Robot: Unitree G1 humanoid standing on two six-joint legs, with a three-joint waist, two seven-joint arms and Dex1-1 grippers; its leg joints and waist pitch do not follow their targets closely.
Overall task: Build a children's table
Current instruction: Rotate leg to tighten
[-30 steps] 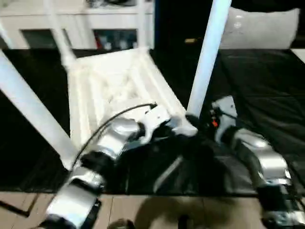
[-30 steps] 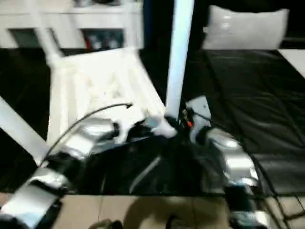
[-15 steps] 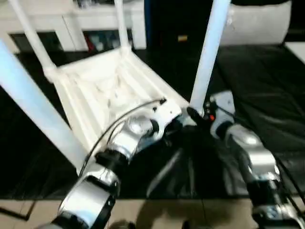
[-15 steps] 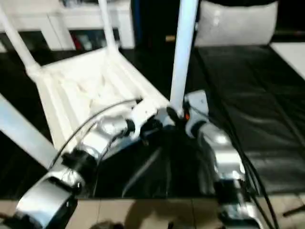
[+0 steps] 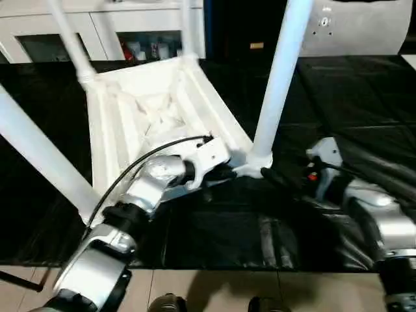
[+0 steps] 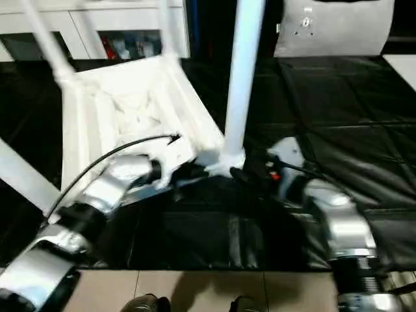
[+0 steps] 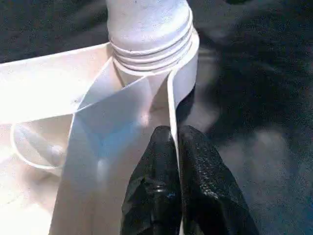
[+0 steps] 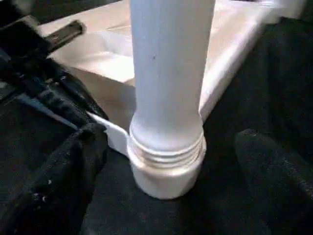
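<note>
The children's table [image 5: 149,110] lies upside down on the black worktable, ribbed underside up, with white legs standing in its corner sockets. The near-right leg [image 5: 276,78] rises from its socket [image 8: 166,171], seated down to its threaded rings. My left gripper [image 7: 176,147] is shut on the thin rim wall of the table top [image 7: 171,107], just beside that socket. My right gripper [image 8: 171,166] is open. Its black fingers [image 8: 68,181] stand wide on either side of the leg's base without touching it.
The black-covered worktable [image 5: 364,97] stretches to the right and in front. A white cabinet [image 5: 117,26] stands behind it, and a pale grey panel [image 5: 364,26] at the back right. The worktable's front edge meets tiled floor [image 5: 208,289] just below my forearms.
My right gripper has opened wide and drawn back a little from the base of the near-right leg. The left gripper stays shut on the rim. The camera has shifted.
</note>
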